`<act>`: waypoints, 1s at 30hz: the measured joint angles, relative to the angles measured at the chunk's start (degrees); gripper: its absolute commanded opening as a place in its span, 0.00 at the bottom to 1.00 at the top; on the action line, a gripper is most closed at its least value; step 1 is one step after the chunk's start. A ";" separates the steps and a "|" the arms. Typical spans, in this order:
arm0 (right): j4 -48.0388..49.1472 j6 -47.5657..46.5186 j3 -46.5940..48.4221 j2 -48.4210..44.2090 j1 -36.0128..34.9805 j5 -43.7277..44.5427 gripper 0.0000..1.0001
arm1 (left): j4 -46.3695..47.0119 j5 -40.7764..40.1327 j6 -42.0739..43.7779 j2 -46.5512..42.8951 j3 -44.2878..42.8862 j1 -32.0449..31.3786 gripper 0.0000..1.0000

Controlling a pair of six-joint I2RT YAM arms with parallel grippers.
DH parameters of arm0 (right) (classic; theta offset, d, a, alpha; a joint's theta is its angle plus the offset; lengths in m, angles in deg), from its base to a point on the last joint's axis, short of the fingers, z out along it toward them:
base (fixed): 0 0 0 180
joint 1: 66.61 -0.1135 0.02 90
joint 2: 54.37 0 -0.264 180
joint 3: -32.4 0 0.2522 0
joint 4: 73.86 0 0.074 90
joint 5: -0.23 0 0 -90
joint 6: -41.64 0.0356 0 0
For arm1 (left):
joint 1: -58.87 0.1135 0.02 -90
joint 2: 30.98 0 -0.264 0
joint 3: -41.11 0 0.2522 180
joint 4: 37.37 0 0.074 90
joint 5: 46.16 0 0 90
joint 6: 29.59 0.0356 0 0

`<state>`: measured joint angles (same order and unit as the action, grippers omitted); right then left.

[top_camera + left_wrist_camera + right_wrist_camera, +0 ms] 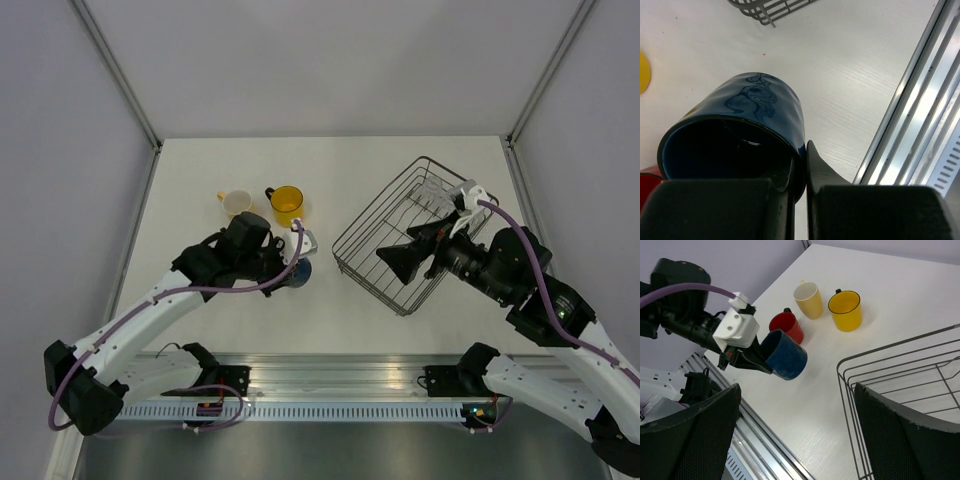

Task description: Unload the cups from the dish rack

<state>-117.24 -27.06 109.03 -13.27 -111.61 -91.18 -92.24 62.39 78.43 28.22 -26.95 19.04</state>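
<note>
Left wrist view: your left gripper [800, 167] is pinched on the glossy dark blue mug [755, 105], one finger inside the rim and one outside. The mug is tilted, near the ribbed metal rail [920, 125]. The red mug [788, 326] sits just beside it, with the pale yellow mug [808, 299] and bright yellow mug [845, 309] beyond. Your right gripper [795, 390] is spread wide and empty at the wire dish rack [839, 371] corner. Bare white table [850, 75] lies between the rack and the mugs.

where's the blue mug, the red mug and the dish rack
blue mug [790, 360], right wrist view, outer wall
red mug [788, 328], right wrist view, side wall
dish rack [372, 215], top external view, left wire wall
</note>
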 measured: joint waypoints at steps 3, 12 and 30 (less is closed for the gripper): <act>-0.09 -0.39 -0.55 -1.36 0.00 -0.02 0.98 | -2.10 1.11 5.68 4.48 -1.33 0.39 0.02; 0.00 -1.73 -2.49 -2.01 0.00 -1.18 0.98 | -6.54 2.43 14.36 18.40 -6.64 4.72 0.02; -0.15 -4.28 -3.39 -3.50 0.00 -1.81 0.98 | -3.39 0.20 17.73 37.59 -15.21 11.10 0.02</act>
<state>-117.40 -31.35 105.64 -16.76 -111.61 -92.99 -95.63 62.59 96.16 65.81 -42.17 30.14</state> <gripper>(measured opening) 0.978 0.070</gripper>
